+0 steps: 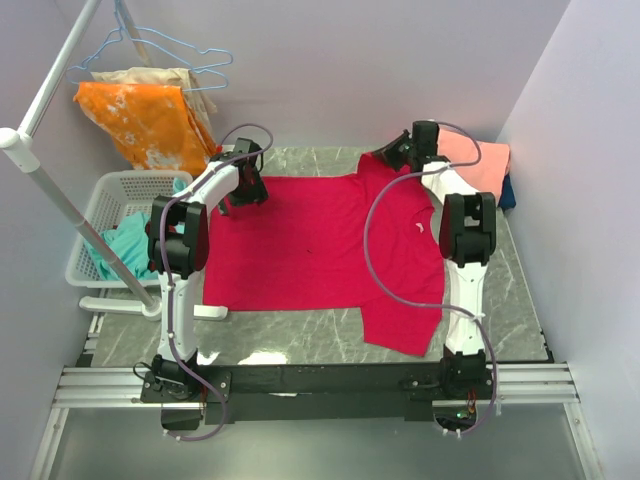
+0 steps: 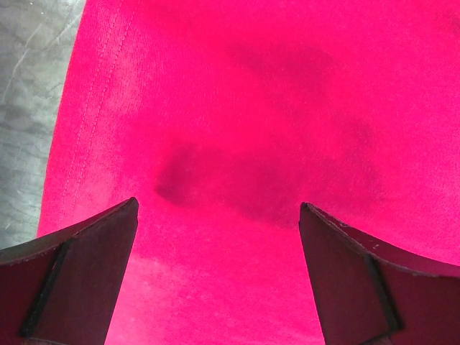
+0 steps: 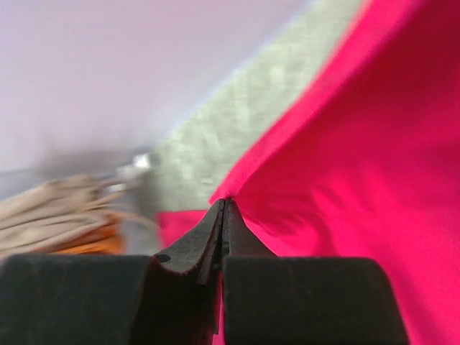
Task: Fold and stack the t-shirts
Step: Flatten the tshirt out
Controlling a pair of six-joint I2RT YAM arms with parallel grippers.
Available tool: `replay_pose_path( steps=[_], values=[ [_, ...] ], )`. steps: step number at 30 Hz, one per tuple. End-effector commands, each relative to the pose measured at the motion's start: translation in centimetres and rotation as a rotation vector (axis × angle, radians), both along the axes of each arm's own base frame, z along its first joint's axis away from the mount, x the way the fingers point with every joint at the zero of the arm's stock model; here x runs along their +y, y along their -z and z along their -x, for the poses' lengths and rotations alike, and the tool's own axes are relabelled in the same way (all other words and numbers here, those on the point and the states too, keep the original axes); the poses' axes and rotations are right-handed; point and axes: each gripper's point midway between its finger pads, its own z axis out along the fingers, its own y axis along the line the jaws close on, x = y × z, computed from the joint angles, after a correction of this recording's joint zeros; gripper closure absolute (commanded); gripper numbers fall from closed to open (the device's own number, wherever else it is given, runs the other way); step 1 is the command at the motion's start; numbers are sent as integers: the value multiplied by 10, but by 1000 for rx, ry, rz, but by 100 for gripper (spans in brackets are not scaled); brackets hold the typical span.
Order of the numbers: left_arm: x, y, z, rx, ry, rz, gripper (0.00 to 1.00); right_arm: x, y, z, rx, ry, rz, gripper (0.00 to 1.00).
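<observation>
A bare strip of the grey marble surface (image 1: 300, 325) runs along the near hem of the large crimson-red short-sleeved t-shirt (image 1: 310, 240), with a narrower strip at the far side. Walls close in on the far side and the right. A white plastic basket (image 1: 110, 200) sits just beside the shirt's left edge.

The left pincer (image 2: 219, 208) stands wide over the shirt's far-left part, holding nothing. The right pincer (image 3: 224, 205) is clamped on a raised fold at the far-right sleeve.

The red shirt lies mostly flat mid-surface. A salmon-pink t-shirt (image 1: 480, 160) lies on a dark blue t-shirt (image 1: 508, 192) in the far-right corner.
</observation>
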Motion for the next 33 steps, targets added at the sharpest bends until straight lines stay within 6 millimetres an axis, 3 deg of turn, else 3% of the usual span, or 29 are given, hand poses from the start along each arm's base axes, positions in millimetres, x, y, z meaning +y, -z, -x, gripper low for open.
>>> replay_pose_path(
  steps=[1,2,3,4,8,9,10,11,13,14,16,17,18,19,20,21,23,24,25,27,29,33],
  values=[
    [1,-26,-5,-50,7,-10,1,41,-34,-19,-169,-168,-286,100],
    [1,-27,-6,-51,8,-9,1,48,-39,-21,-194,-202,-333,86],
    [0,-27,-6,-52,9,-6,1,52,-20,-25,-154,-208,-387,76],
    [0,-27,-5,-50,11,-5,0,56,-34,-29,-185,-232,-403,69],
    [-1,-28,-6,-53,13,1,1,53,-39,-23,-214,-230,-345,52],
    [-2,-27,-7,-54,14,3,1,49,-57,-21,-271,-246,-278,52],
    [-2,-25,-6,-53,14,3,1,47,-49,-16,-222,-237,-242,52],
    [-2,-25,-7,-53,15,4,1,43,-62,-15,-244,-224,-197,51],
    [-1,-23,-7,-53,14,-1,1,34,-52,-8,-205,-220,-92,51],
    [0,-20,-5,-48,14,-6,1,30,-63,-4,-213,-219,-60,51],
    [0,-19,-4,-47,16,-8,1,23,-50,7,-182,-224,23,51],
    [2,-21,-3,-51,16,-12,1,21,-64,12,-208,-221,45,51],
    [2,-21,-2,-52,16,-12,1,17,-68,14,-232,-219,74,51],
    [2,-21,-2,-55,16,-13,0,14,-57,22,-209,-219,85,51],
    [2,-23,-1,-61,20,-10,1,12,-70,26,-235,-212,111,51],
    [2,-25,-1,-65,21,-12,1,10,-71,29,-230,-204,128,51],
    [3,-29,1,-70,25,-15,1,-6,-64,34,-169,-148,197,51],
    [4,-29,2,-70,26,-16,1,-13,-47,46,-64,-130,232,51],
    [4,-30,3,-72,27,-17,1,-29,-50,41,-36,-60,296,51],
    [5,-30,8,-70,34,-19,1,-42,-24,57,101,-53,372,51],
    [8,-25,19,-52,43,-23,1,-53,-12,62,165,-37,430,52],
    [7,-15,34,-30,53,5,1,-75,31,105,384,-23,529,52]
  ],
)
